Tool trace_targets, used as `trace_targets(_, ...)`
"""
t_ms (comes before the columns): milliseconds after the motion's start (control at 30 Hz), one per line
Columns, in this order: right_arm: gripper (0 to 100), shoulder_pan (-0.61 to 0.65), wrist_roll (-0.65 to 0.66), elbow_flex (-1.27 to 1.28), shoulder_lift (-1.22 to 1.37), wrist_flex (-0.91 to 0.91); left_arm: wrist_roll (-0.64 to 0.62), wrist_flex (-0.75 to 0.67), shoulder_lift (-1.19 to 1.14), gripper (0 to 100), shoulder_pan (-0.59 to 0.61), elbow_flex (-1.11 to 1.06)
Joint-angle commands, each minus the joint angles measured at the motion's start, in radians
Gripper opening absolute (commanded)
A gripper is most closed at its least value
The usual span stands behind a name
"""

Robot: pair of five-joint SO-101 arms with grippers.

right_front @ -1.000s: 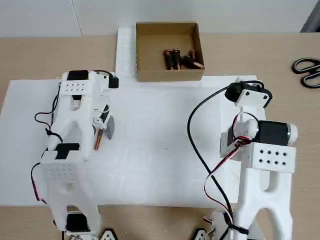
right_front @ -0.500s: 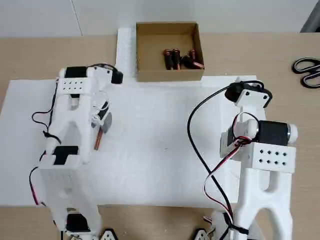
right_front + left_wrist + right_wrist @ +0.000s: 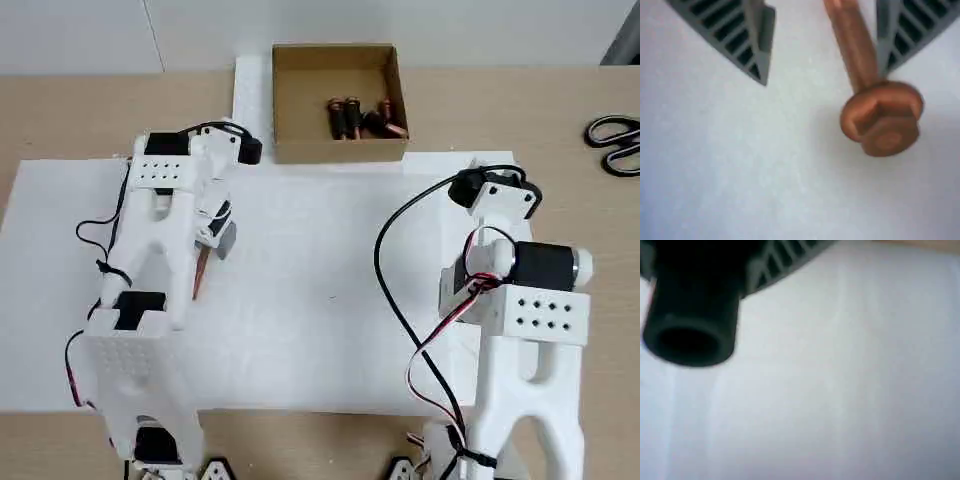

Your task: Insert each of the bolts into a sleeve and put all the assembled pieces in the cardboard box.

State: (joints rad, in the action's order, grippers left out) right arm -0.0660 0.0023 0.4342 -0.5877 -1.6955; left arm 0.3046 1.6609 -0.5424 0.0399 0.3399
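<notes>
My left gripper (image 3: 212, 245) hangs over the left part of the white sheet and is open over a copper bolt (image 3: 200, 270), which lies on the sheet. The left wrist view has the bolt (image 3: 875, 100) lying along one grey finger (image 3: 900, 35), hex head outward, with the other finger (image 3: 747, 40) standing off from it. My right gripper (image 3: 462, 278) sits tucked under its arm at the right and is shut on a black sleeve (image 3: 690, 315), whose open end faces the camera. The cardboard box (image 3: 340, 152) stands at the back centre with several assembled pieces (image 3: 365, 118) inside.
A white foam sheet (image 3: 320, 330) covers the middle of the wooden table. Scissors (image 3: 615, 143) lie at the far right edge. Black and red cables (image 3: 400, 300) loop beside the right arm.
My left arm has moved a little toward the back and right, closer to the box. The right arm has not moved.
</notes>
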Motion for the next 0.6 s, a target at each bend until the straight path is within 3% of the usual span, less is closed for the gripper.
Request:
trace_targets(0, 0.2, -0.008, 0.009, -0.005, -0.033, 0.016, -0.009, -0.015, 0.006, 13, 0.003, 0.035)
trace_targets(333, 0.2, -0.008, 0.011, -0.005, -0.033, 0.013, -0.012, -0.051, 0.006, 13, 0.028, 0.041)
trace_targets(567, 0.2, -0.008, 0.011, -0.005, -0.033, 0.008, -0.014, 0.020, 0.017, 13, 0.054, 0.094)
